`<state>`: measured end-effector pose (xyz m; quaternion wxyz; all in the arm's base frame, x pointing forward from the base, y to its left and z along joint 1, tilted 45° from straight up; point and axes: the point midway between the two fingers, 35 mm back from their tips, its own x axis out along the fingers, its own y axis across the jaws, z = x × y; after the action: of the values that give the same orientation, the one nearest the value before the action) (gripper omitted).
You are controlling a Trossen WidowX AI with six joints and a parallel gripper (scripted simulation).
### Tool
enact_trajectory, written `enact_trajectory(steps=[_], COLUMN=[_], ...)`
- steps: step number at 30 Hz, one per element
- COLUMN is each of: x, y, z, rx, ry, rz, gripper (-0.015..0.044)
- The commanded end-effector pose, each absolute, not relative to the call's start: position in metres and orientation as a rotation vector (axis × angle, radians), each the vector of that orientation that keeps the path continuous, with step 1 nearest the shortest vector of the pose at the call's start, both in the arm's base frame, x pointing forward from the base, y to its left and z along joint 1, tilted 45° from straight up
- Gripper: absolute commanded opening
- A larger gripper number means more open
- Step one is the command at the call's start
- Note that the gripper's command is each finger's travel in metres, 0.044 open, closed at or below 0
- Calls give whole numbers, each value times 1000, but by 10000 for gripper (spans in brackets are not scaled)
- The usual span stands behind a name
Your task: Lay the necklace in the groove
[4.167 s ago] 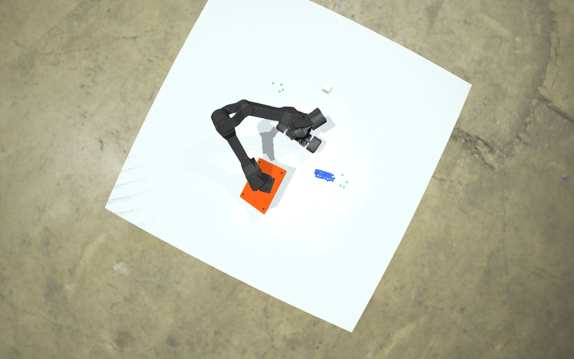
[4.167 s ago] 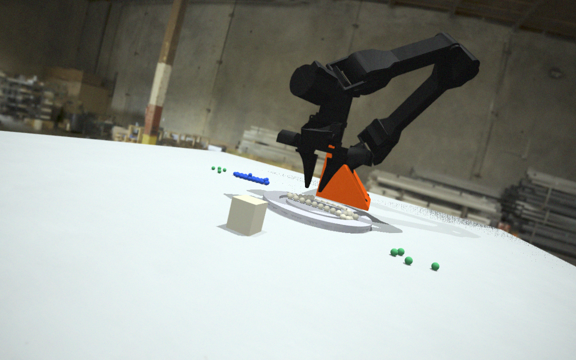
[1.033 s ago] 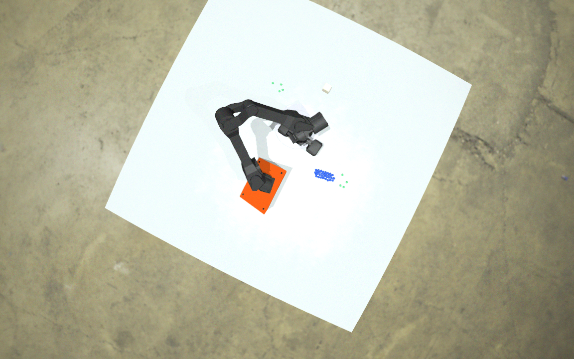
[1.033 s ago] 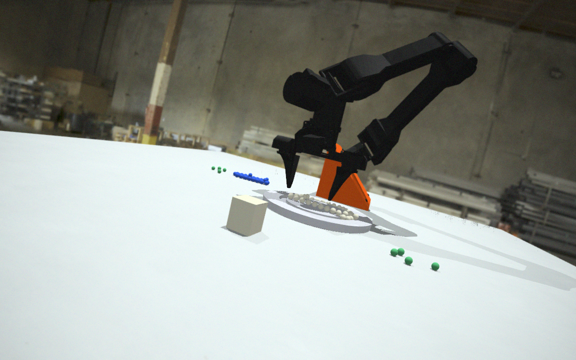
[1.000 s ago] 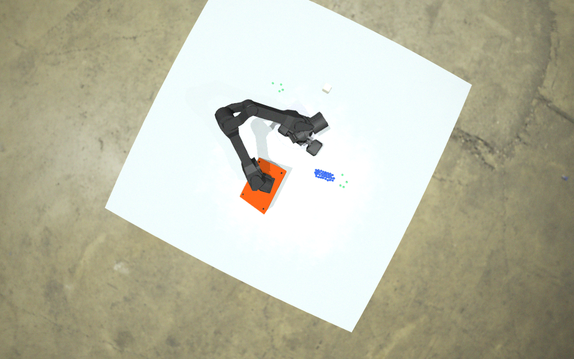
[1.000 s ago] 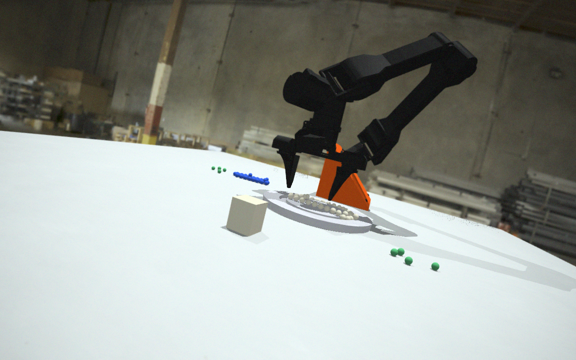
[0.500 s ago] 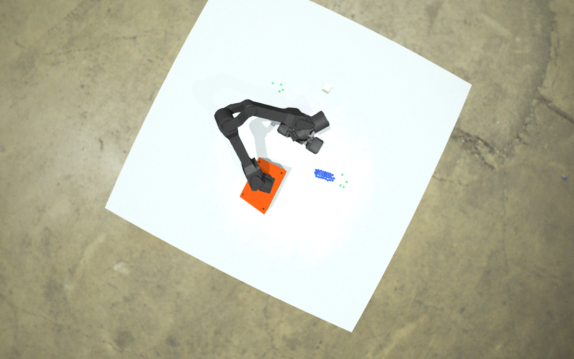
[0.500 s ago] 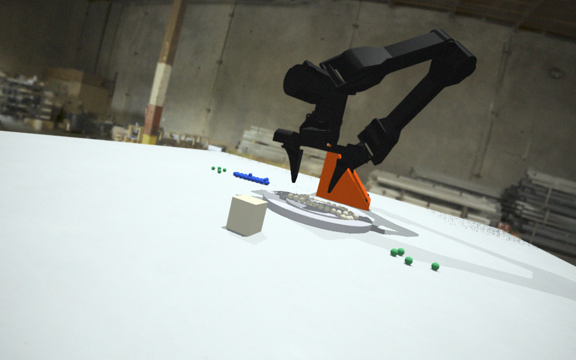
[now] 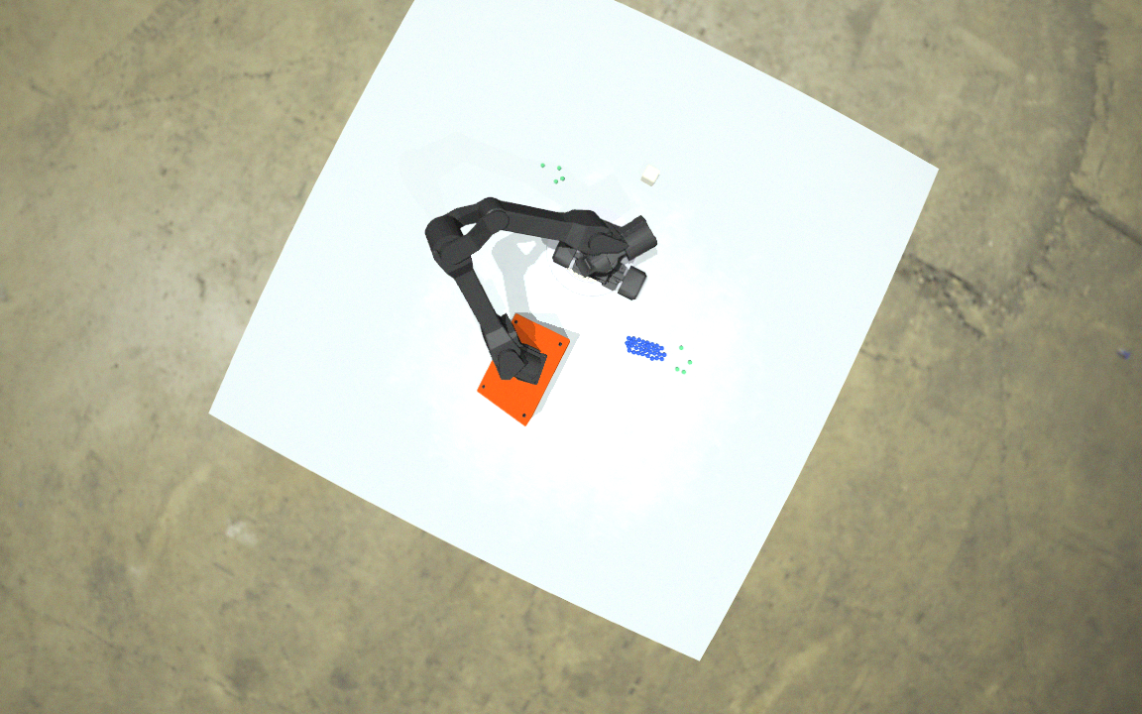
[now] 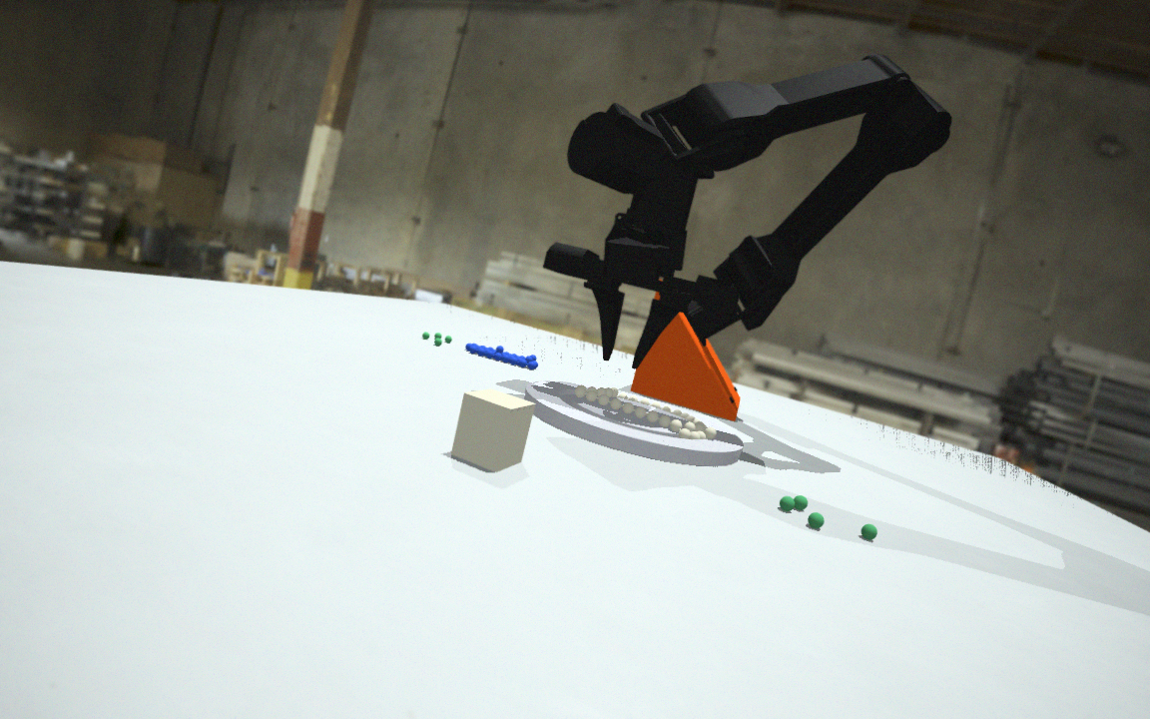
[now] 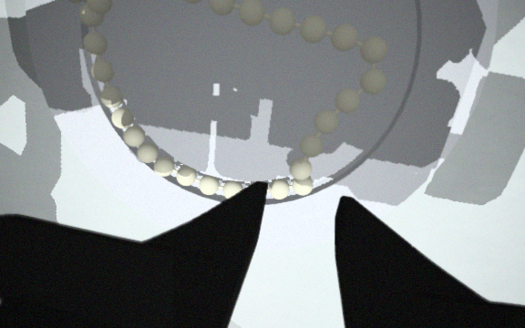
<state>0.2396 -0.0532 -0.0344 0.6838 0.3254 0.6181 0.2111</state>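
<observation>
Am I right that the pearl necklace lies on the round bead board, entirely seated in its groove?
Not entirely: the pearl necklace does lie on the round bead board, but the wrist view shows part of it cutting inward, out of the groove.

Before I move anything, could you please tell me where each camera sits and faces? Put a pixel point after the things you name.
Top: high overhead, facing down on the white tabletop (image 9: 335, 373) (image 10: 204, 536) (image 11: 518, 273); shows the black jointed arm (image 9: 479, 297) (image 10: 830, 201).
Exterior: low at the table, looking across past the cream cube (image 9: 650, 176) (image 10: 491, 433); shows arm and gripper (image 9: 599, 269) (image 10: 621, 362) (image 11: 302, 199).
Wrist: by the gripper, facing past both fingers toward the pearl bead necklace (image 10: 642, 411) (image 11: 313, 29).
Shared: top and exterior, the cube; exterior and wrist, the necklace.
</observation>
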Motion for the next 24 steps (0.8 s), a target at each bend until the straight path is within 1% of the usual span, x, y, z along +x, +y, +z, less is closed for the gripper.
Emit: enact_trajectory(steps=[1, 22, 24], x=[240, 244, 244], y=[-51, -30, -33], z=[-37, -57, -55], rx=[731, 729, 722], ry=[1385, 1387, 1388], rz=[473, 479, 478], gripper=[120, 120, 67])
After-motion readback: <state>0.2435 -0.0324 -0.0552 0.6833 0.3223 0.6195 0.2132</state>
